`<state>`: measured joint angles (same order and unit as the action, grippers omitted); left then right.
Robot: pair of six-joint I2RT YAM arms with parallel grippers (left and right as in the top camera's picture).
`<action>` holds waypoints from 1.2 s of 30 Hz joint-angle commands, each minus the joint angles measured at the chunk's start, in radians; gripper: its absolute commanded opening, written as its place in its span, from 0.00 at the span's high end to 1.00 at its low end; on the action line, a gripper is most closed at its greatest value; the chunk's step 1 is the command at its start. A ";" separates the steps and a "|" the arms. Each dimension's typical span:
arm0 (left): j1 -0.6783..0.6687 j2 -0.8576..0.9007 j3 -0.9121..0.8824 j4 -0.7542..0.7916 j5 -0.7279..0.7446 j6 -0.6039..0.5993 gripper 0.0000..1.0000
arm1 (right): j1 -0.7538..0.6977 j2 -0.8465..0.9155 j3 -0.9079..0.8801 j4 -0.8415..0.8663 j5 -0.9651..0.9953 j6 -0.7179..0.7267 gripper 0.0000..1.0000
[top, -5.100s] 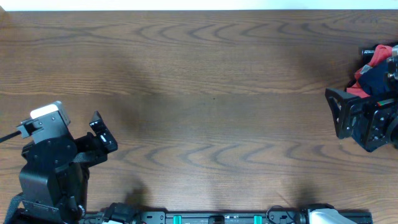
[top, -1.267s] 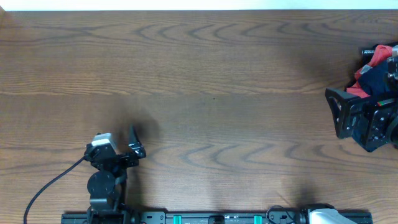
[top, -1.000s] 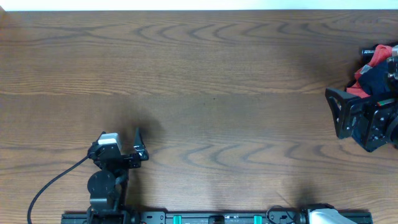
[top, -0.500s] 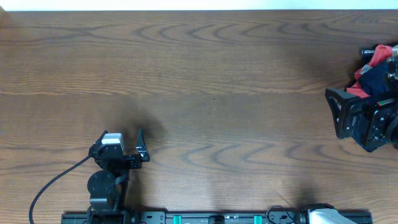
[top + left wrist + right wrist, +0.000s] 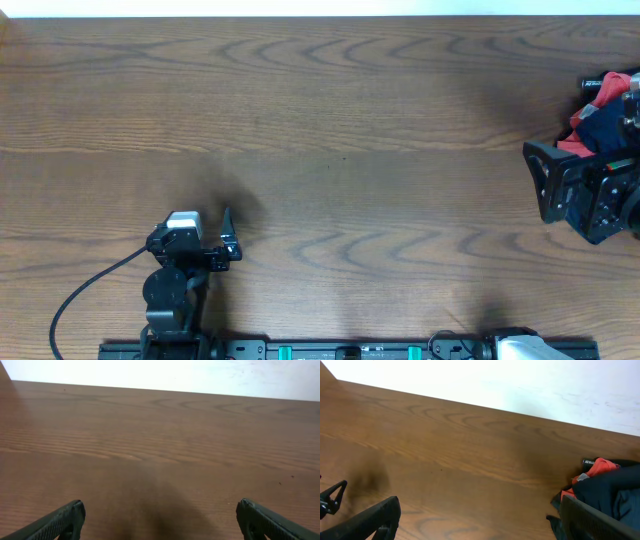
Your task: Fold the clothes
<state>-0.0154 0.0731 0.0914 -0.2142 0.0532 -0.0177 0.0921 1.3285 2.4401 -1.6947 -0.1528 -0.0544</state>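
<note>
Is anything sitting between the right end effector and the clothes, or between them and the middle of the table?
Nothing visible. The clothes lie bunched beside the right end effector, and the table toward its middle shows bare wood.

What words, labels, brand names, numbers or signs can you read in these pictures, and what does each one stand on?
None: no text can be read in any view.
The table, the clothes, the left gripper and the right gripper show no lettering.
The rail at the table's near edge has small green and white patches: too small to read.
</note>
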 commanded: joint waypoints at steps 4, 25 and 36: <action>-0.004 0.003 -0.016 -0.030 0.029 0.014 0.02 | 0.006 0.000 0.005 -0.003 0.003 0.013 0.01; 0.008 -0.072 -0.016 0.059 0.029 0.025 0.02 | 0.006 0.000 0.005 -0.003 0.003 0.013 0.01; 0.008 -0.072 -0.030 0.008 -0.010 0.025 0.02 | 0.006 -0.002 0.005 -0.003 0.003 0.013 0.01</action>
<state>-0.0132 0.0101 0.0864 -0.1970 0.0647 -0.0025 0.0921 1.3285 2.4401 -1.6951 -0.1528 -0.0544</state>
